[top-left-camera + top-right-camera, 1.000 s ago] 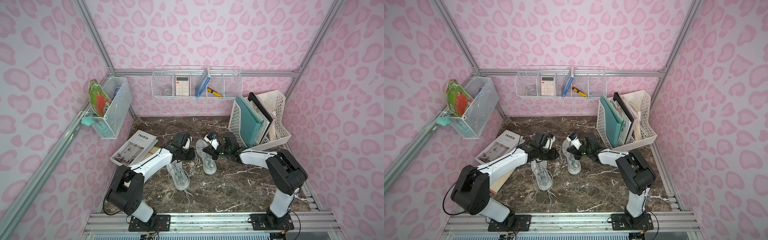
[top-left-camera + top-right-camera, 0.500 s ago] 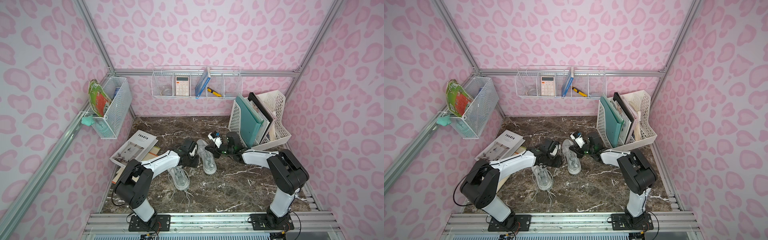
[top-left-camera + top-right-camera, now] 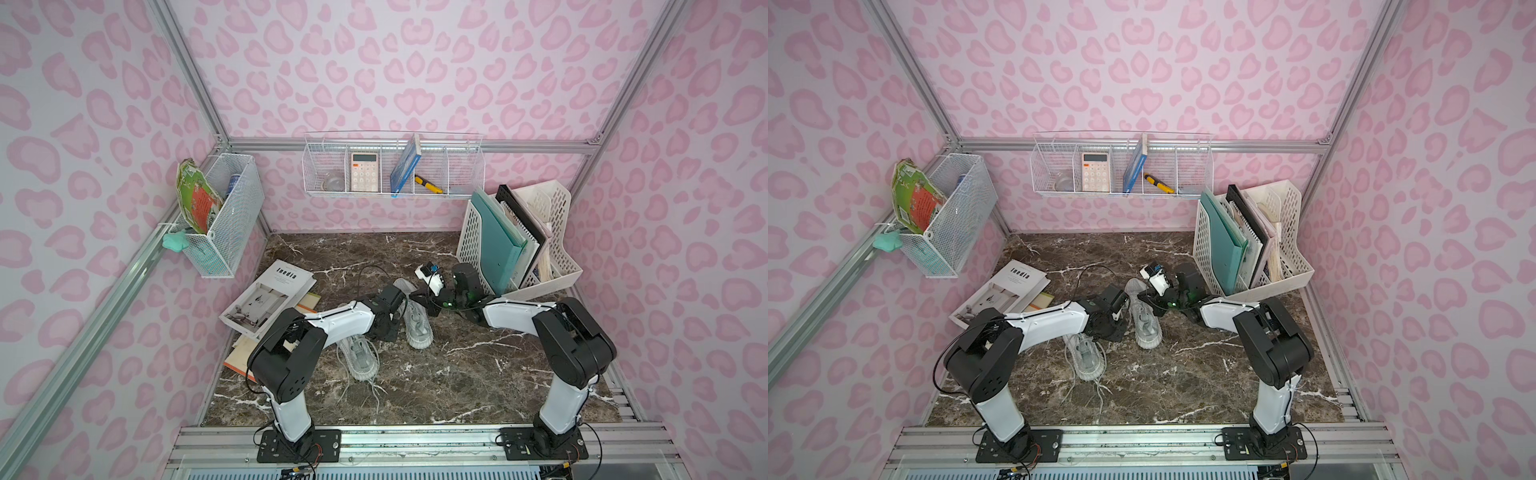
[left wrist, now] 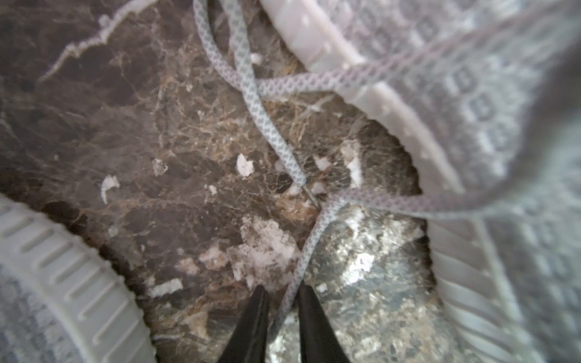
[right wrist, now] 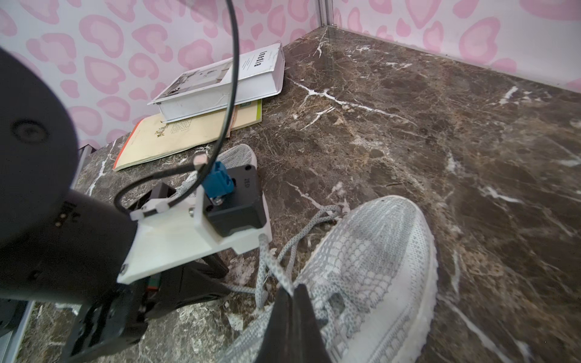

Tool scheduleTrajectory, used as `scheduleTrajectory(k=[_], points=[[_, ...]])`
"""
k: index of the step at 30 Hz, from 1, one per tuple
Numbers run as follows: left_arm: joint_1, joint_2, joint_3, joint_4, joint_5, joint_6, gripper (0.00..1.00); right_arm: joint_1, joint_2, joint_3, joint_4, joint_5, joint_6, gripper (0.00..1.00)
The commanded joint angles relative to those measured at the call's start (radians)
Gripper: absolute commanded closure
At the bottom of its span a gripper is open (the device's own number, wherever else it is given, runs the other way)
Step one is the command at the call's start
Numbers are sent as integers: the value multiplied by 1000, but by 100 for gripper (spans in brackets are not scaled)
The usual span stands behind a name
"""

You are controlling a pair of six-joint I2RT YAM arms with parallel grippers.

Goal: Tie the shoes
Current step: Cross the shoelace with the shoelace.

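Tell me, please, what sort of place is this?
Most likely a staged robot test booth dressed like a desk corner, not a real room: pink patterned walls on an aluminium frame, a marble-look tabletop, and a wire basket holding a calculator near a white file rack.

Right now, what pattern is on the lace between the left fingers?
The lace is white with a fine grey diamond weave, clearest in the left wrist view.

I read "inedia" in black on the cover of the white paperback book [image 3: 268, 299] [image 3: 1000, 291] in both top views. Same title shows sideways in the right wrist view [image 5: 201, 78]. "ZED" in pale letters on the black box-shaped camera housing [image 5: 235, 207]. Key print on the white pocket calculator [image 3: 365, 172] is too small for me to read.
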Motion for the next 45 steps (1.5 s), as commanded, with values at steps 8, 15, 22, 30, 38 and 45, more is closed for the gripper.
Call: scheduleTrajectory(k=[8, 15, 22, 30, 38, 45], points=[[-1, -8, -15, -8, -41, -4, 100, 1, 0, 9, 2, -10, 14, 100], [4, -146, 25, -71, -86, -35, 100, 43, 11, 51, -95, 24, -33, 95], [27, -203, 80, -155, -133, -44, 100, 95, 22, 56, -137, 34, -51, 81], [94, -235, 107, -193, -137, -38, 100, 85, -31, 12, -109, 16, -23, 64], [137, -231, 139, -227, -160, -28, 100, 48, -87, -21, -85, 17, 11, 57], [154, -316, 67, -215, -146, -47, 100, 76, -48, 60, -92, 147, 99, 54]])
